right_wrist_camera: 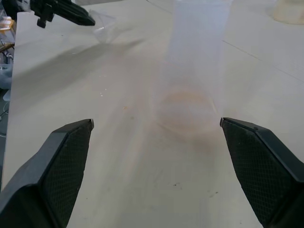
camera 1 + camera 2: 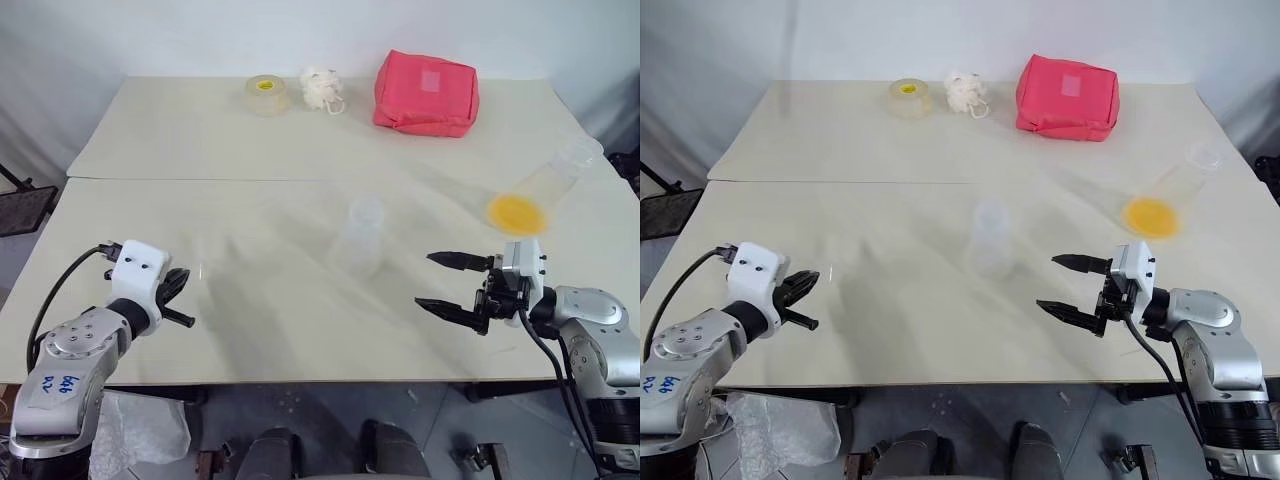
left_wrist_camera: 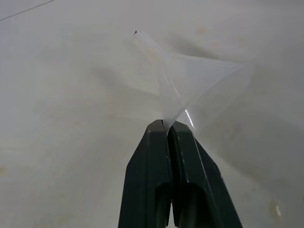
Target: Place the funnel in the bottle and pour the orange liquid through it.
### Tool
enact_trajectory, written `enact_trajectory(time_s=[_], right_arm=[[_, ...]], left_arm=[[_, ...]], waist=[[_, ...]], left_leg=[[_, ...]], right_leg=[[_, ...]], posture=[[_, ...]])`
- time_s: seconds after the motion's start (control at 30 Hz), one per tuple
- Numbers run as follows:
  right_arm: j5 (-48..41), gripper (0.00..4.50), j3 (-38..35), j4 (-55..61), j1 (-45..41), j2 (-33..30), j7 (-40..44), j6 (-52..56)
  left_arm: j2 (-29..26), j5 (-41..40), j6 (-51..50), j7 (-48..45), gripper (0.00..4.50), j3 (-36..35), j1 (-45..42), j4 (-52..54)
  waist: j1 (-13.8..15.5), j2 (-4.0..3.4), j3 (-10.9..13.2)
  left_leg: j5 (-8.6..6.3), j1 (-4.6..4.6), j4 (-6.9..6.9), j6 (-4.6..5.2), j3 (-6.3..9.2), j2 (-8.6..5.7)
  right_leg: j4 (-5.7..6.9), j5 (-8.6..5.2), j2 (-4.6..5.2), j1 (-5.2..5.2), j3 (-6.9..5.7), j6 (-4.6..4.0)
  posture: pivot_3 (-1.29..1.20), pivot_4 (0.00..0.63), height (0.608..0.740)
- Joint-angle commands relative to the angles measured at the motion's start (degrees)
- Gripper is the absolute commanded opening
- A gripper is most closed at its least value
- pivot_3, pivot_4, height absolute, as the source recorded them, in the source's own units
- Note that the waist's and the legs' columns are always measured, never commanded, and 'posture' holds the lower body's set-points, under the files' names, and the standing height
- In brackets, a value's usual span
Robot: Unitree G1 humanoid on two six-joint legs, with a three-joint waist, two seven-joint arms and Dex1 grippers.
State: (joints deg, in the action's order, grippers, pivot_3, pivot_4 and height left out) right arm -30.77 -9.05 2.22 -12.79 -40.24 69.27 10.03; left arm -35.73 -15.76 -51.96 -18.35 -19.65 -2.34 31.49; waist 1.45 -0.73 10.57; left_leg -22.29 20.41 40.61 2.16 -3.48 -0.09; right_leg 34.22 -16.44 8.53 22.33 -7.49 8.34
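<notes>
Between left hand (image 3: pixel 167 124) fingers — clamped funnel (image 3: pixel 199 80), barely visible; right hand (image 2: pixel 445 282) apart.

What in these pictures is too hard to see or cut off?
- Funnel: clear plastic, nearly vanishes in both eye views.
- Bottle: a faint outline; whether it has a cap is unclear.
- Upright container of orange liquid: its top fades into the table.

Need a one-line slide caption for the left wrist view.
Left gripper shut on the clear funnel's rim, above the table.
</notes>
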Motion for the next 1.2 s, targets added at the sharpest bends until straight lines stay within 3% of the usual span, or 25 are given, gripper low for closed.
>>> enact_trajectory(time_s=[0.03, 0.27, 0.5, 0.7, 0.8, 1.0, 1.2], right_arm=[[-0.18, 4.50, -1.08, 1.76, -0.14, -0.96, 0.10, -0.63], [0.00, 4.50, -1.57, 1.35, -0.75, -0.65, -0.81, -0.95], [-0.05, 4.50, -2.35, 2.16, -0.93, -0.24, -3.00, -1.57], [-0.43, 4.50, -3.40, 3.67, -0.13, 0.01, -5.25, -2.39], [-1.22, 4.50, -4.79, 6.21, 0.97, 0.27, -7.20, -2.20], [-1.44, 4.50, -5.85, 9.58, 3.21, 0.72, -9.79, -1.94], [-1.91, 4.50, -6.69, 13.42, 6.80, 1.30, -12.20, -1.57]], left_arm=[[-0.30, -2.33, 1.19, -1.26, 0.02, -4.12, -1.99, 1.56], [1.50, -11.49, 1.47, -4.25, 0.02, -7.98, -10.42, 1.98], [0.43, -23.79, -7.06, -5.29, 0.02, -7.77, -23.49, -1.51], [-1.93, -31.02, -11.26, -10.59, 0.02, -4.63, -34.03, -10.59], [-2.11, -36.85, -19.24, -14.20, 0.02, -1.92, -44.09, -20.60], [-3.43, -39.29, -29.81, -16.46, 0.02, 1.75, -56.66, -32.25], [-7.04, -39.97, -40.01, -23.13, 0.02, 10.67, -66.91, -42.06]], waist=[[0.05, 0.00, 0.00], [-0.07, 0.00, 0.00], [0.01, 0.01, 0.00], [-0.15, 0.01, 0.00], [0.21, 0.03, 0.02], [-0.24, 0.03, 0.02], [-0.24, 0.04, 0.03]], left_leg=[[0.00, 0.00, 0.00, 0.00, 0.00, 0.00], [0.00, 0.01, 0.03, 0.00, 0.03, -0.01], [0.00, 0.04, 0.14, 0.00, 0.09, -0.03], [0.00, 0.02, 0.12, 0.00, 0.06, -0.11], [0.00, 0.18, 0.27, 0.00, 0.19, -0.11], [-0.01, 0.23, 0.26, -0.02, 0.27, -0.24], [-0.02, 0.25, 0.27, -0.04, 0.21, -0.23]], right_leg=[[0.00, 0.00, 0.00, 0.00, 0.00, 0.00], [0.05, 0.00, 0.01, 0.00, 0.00, 0.00], [0.18, 0.00, 0.02, 0.03, -0.01, 0.00], [0.27, 0.00, 0.00, 0.07, -0.02, 0.00], [0.28, 0.00, -0.02, 0.10, -0.09, 0.00], [0.32, 0.00, -0.05, 0.14, -0.11, 0.00], [0.34, 0.00, -0.11, 0.19, -0.09, 0.00]], posture=[[0.00, 0.150, 0.740], [0.00, 0.150, 0.740], [0.00, 0.150, 0.740], [0.00, 0.150, 0.740], [0.00, 0.150, 0.740], [0.00, 0.150, 0.740], [0.00, 0.150, 0.740]])
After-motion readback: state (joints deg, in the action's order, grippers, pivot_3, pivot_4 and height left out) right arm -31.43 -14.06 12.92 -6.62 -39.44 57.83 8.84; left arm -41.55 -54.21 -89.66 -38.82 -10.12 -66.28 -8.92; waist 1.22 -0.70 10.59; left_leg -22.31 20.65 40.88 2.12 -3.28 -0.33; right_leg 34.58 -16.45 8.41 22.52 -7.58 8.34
